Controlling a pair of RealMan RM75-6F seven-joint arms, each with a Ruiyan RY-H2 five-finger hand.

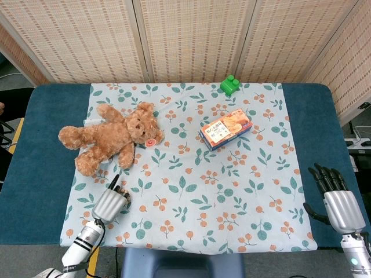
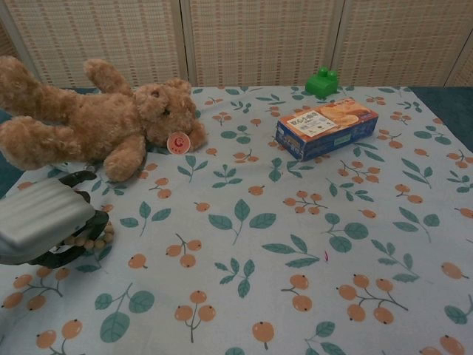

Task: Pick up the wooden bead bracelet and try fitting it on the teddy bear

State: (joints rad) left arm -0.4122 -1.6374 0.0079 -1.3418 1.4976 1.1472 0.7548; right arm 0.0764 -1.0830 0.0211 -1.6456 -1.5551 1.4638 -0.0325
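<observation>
A brown teddy bear (image 1: 112, 136) (image 2: 89, 126) lies on its side at the left of the floral cloth, head toward the middle. My left hand (image 1: 110, 203) (image 2: 37, 222) rests just in front of the bear's legs, its dark fingers curled around the wooden bead bracelet (image 2: 92, 238) (image 1: 126, 200). Only a short run of beads shows under the hand. My right hand (image 1: 335, 200) sits at the table's front right corner, fingers apart and holding nothing.
A biscuit box (image 1: 226, 129) (image 2: 326, 126) lies right of centre. A green toy block (image 1: 230, 84) (image 2: 321, 80) stands at the back edge. The floral cloth (image 1: 232, 197) covers the blue table (image 1: 40, 174). Woven screens close off the back.
</observation>
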